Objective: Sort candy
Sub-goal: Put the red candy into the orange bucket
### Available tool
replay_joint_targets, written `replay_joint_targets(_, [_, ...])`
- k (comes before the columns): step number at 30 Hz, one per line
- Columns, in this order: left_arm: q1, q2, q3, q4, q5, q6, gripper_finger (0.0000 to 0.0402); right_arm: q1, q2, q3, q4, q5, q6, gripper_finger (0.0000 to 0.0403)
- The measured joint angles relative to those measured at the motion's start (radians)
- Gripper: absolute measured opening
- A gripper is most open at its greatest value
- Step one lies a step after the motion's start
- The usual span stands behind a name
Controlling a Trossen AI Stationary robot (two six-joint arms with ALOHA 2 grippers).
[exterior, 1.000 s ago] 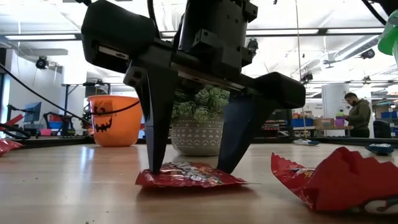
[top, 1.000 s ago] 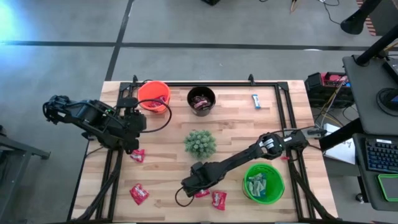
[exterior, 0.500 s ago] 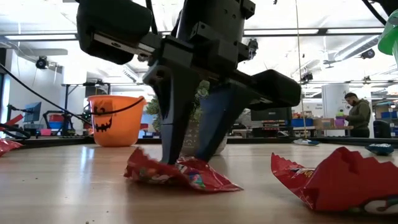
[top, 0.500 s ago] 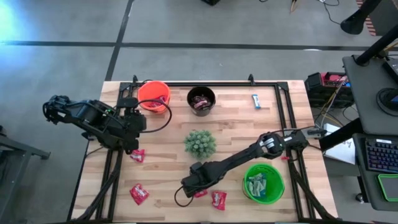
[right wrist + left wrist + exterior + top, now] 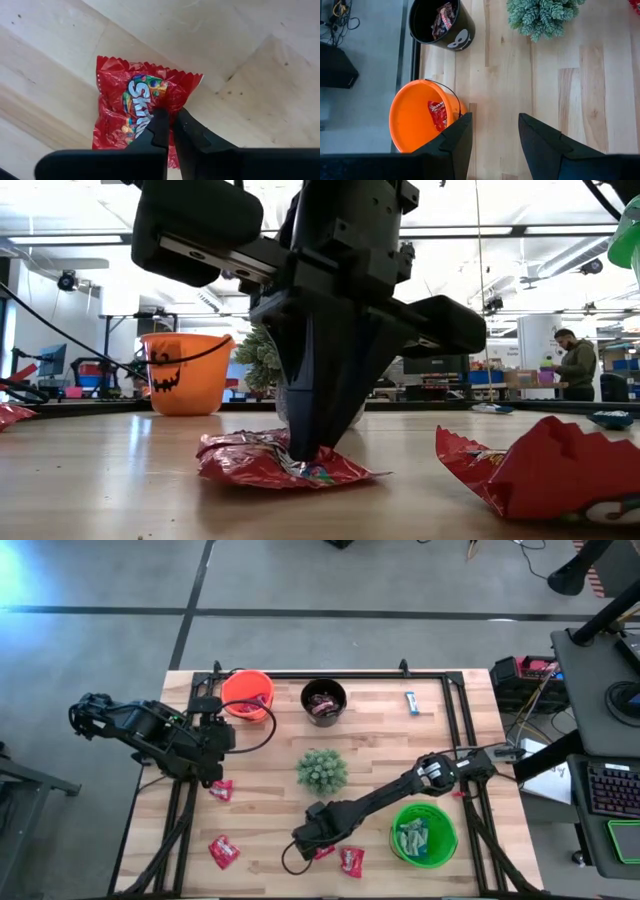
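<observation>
A red candy packet (image 5: 125, 112) lies on the wooden table near its front edge. My right gripper (image 5: 170, 114) is shut on the packet's middle, crumpling the wrapper. The low view shows the same packet (image 5: 245, 465) flat on the table under that gripper (image 5: 305, 452). From above, the right gripper (image 5: 319, 846) is in front of the plant ball, left of the green bucket. My left gripper (image 5: 222, 737) waits at the table's left side. It (image 5: 495, 127) stands open and holds nothing. More red candy (image 5: 223, 851) lies at the front left, and one piece (image 5: 351, 861) sits beside the held packet.
An orange bucket (image 5: 247, 694) holding a red candy (image 5: 438, 114) and a black bucket (image 5: 324, 701) stand at the back. A green bucket (image 5: 424, 833) stands front right. The spiky green plant ball (image 5: 322, 770) sits mid-table. A blue candy (image 5: 411, 702) lies back right. A person (image 5: 578, 365) stands far behind.
My right gripper's fingers, wide apart astride the red packet a second ago, have closed together on it, bunching the wrapper. The left arm has not moved.
</observation>
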Motion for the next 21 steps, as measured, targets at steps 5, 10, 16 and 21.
replay_joint_targets(5, [0.000,0.000,0.000,0.000,0.000,0.000,0.0142,-0.002,-0.001,-0.001,-0.002,-0.009,-0.005,0.0008])
replay_joint_targets(10, [0.000,0.000,0.000,0.000,0.000,0.000,0.0142,-0.004,-0.021,-0.004,-0.007,-0.006,-0.027,0.0023])
replay_joint_targets(16, [0.000,0.000,0.000,0.000,0.001,0.000,0.0142,-0.024,-0.031,-0.006,-0.012,-0.003,-0.054,0.0071])
replay_joint_targets(21, [0.000,0.000,0.000,0.000,0.001,0.003,0.0142,-0.022,-0.033,-0.005,-0.010,0.000,-0.035,0.0122])
